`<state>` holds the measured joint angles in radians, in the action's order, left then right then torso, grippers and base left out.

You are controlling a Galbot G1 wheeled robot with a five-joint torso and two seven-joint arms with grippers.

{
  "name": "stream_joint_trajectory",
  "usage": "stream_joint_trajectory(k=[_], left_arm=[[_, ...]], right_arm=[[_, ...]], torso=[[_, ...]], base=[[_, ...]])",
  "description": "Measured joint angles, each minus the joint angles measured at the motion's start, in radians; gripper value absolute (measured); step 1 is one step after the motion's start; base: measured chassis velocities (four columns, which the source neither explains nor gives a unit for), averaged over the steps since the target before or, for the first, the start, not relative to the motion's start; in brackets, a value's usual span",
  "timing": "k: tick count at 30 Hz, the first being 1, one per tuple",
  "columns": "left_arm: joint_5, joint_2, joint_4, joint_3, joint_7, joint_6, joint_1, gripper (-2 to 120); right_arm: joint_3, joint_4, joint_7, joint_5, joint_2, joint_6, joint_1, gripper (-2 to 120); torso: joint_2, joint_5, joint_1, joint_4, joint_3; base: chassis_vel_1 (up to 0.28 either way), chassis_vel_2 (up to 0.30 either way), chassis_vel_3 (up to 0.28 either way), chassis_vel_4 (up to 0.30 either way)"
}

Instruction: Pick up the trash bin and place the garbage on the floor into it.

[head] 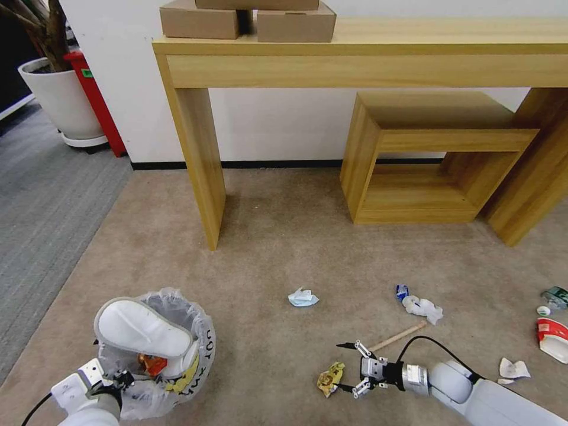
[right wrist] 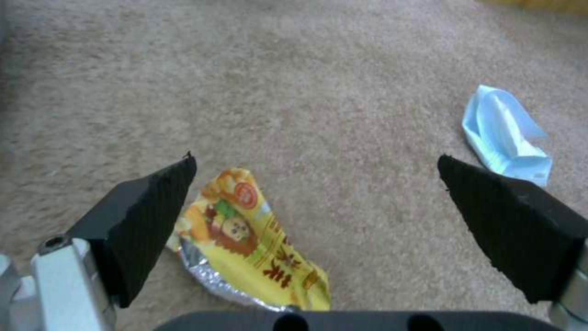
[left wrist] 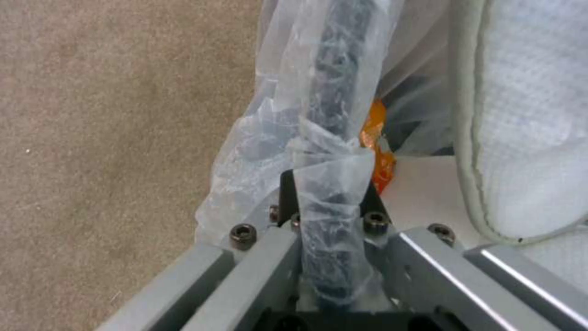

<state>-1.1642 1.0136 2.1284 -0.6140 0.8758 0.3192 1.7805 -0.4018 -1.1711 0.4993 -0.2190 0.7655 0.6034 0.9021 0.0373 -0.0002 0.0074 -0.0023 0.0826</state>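
Our left gripper (left wrist: pixel 328 230) is clamped on the rim of the trash bin (head: pixel 155 349), which holds one white slipper (head: pixel 142 328) and an orange wrapper (left wrist: pixel 375 147). Our right gripper (right wrist: pixel 319 184) hangs spread wide over one yellow wrapper (right wrist: pixel 254 239) on the floor (head: pixel 266 248). We count one blue crumpled face mask, one wooden stick (head: pixel 397 336), one paper bowl (head: pixel 553 338).
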Motion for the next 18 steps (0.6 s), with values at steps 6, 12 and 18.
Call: stream_joint_trajectory(k=[6, 12, 18], left_arm=[[0.001, -0.006, -0.001, 0.007, 0.001, -0.001, -0.004, 0], [-0.003, -0.015, -0.003, 0.008, 0.001, -0.001, -0.005, 0], [-0.003, -0.014, -0.005, 0.016, 0.004, -0.002, -0.012, 0]], right_arm=[[-0.006, 0.002, -0.021, 0.004, 0.017, -0.008, 0.004, 100], [0.000, 0.001, -0.045, 0.006, 0.016, -0.015, 0.026, 100], [-0.001, 0.000, -0.045, -0.001, 0.012, -0.020, 0.028, 100]], torso=[[0.000, 0.0003, 0.000, 0.0002, 0.000], [0.000, 0.0003, 0.000, -0.0001, 0.000], [0.000, 0.0004, 0.000, 0.0001, 0.000]], base=[[0.000, 0.000, 0.000, 0.000], [0.000, 0.000, 0.000, 0.000], [0.000, 0.000, 0.000, 0.000]])
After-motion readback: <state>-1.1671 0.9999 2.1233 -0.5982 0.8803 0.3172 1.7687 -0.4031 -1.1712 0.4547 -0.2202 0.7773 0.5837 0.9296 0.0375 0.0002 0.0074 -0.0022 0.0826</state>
